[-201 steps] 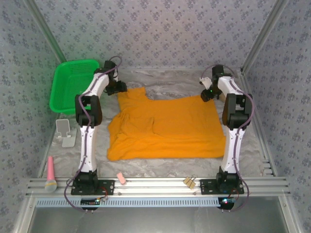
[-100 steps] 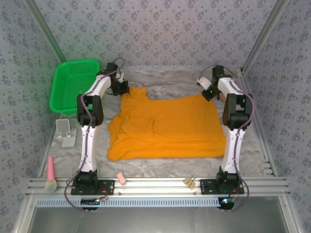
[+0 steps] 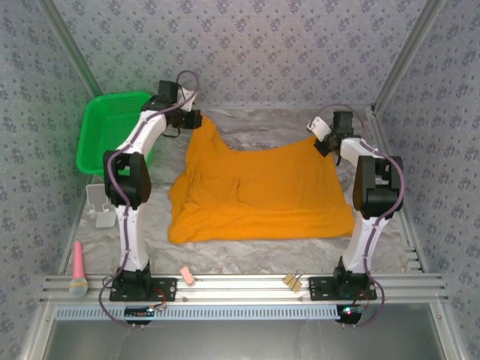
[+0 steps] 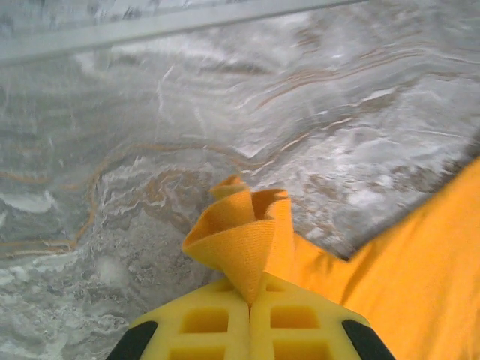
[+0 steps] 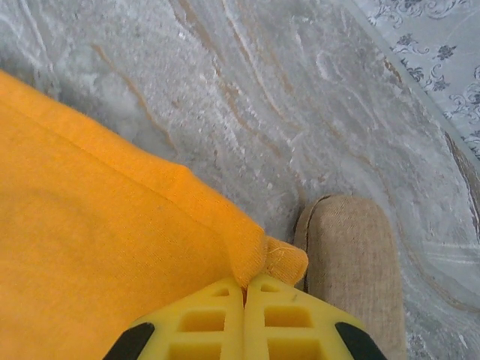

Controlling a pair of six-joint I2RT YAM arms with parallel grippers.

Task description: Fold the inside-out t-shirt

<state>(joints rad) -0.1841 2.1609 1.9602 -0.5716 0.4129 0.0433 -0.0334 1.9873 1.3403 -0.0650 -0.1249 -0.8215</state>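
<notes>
Marbled grey table (image 3: 262,251), closed in by patterned walls (image 3: 247,52), with my two arms bolted at its near edge.

Centre: the t-shirt (image 3: 262,191), orange-yellow, is spread over the middle of the table. Its near hem lies flat toward me, and a few ridges cross its left half. No print or neck tag shows on the upward face.

Far left: my left pincer (image 3: 193,120) is pressed together on one far corner of the cloth. In the left wrist view a curl of fabric stands up from between the yellow fingers (image 4: 202,322), clear of the table below.

Far right: my right pincer (image 3: 326,144) is likewise clamped on the opposite far corner. The right wrist view shows only the hemmed tip nipped in the jaws, just beside a tan block (image 5: 349,262) resting on the table.

Between the two grips the far edge sags in a shallow curve.

Step in hand, as I judge it: both far corners are secured, at the start of the first fold.

The next move calls for raising both corners together and carrying them toward me at an equal pace. I must keep the edge taut and lay it along the near hem before letting go. The right bite looks thin and may slip if I pull unevenly.

Far left margin: a green basket (image 3: 112,135), which plays no part.
</notes>
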